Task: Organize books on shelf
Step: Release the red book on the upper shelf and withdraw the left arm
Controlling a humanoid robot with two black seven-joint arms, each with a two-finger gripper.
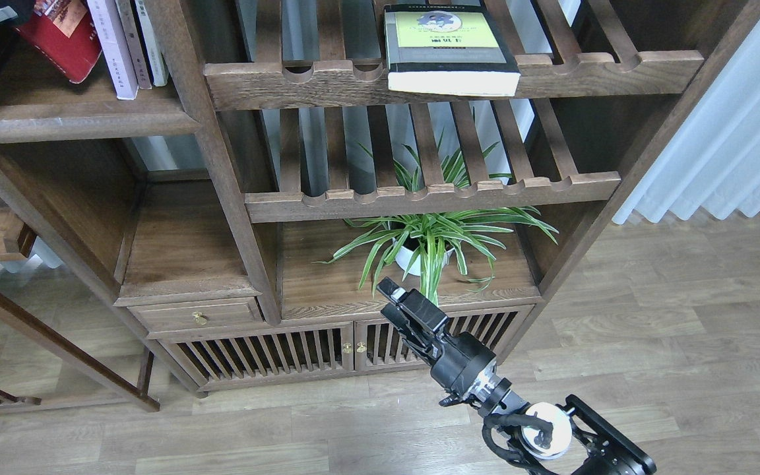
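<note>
Red book (pixel 57 36) leans beside upright books (pixel 126 43) on shelf (pixel 76 119).

spider plant (pixel 429 241) in white pot on lower board, under two slatted racks (pixel 433 191); small drawer (pixel 198 315) with brass knob left, white curtain (pixel 729 132) right, wood floor (pixel 650 316)

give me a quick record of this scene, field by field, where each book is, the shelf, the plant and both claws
red book: leaning on the shelf, top left, partly behind the dark left arm
lavender-white book: upright, right of the red book
grey-black book: lying flat on the upper slatted rack, overhanging its front rail
shelf: solid dark board, rounded front edge
plant: white pot, below the lower rack
right claw: low, in front of the plant, holding nothing
left claw: cannot be made out
</note>
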